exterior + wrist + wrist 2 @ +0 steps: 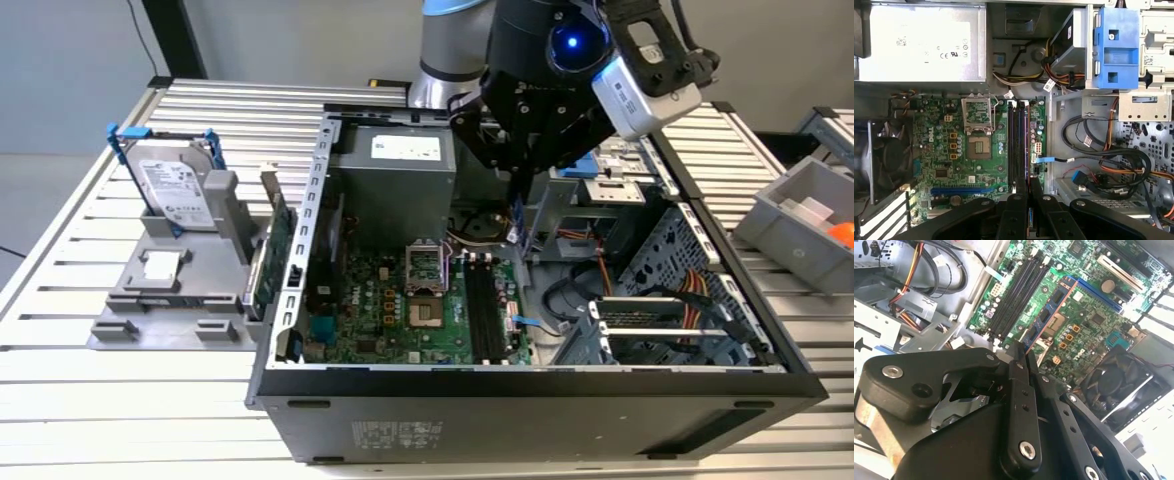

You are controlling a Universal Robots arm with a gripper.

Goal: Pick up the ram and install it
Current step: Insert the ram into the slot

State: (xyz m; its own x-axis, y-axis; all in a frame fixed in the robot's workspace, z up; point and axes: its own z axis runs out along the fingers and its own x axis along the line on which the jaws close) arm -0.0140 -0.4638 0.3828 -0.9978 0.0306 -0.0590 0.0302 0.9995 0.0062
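Note:
My gripper (517,175) hangs inside the open computer case (534,385), shut on the ram (517,215), whose long side runs roughly parallel to the memory slots. In the second wrist view the ram (1051,310) is a slim dark stick with black chips, reaching out from the black fingertips (1021,352) above the motherboard. Its lower edge hovers over the long black memory slots (481,310), still above them. The same slots (1018,140) run up from between the fingers (1018,200) in the first wrist view.
A silver hard drive in a blue frame (174,185) and a green card on edge (274,255) stand on the grey fixture at the exterior view's left. Power supply (919,45), fan (1119,385), cables (1104,160) and a blue bracket (1116,47) surround the slots.

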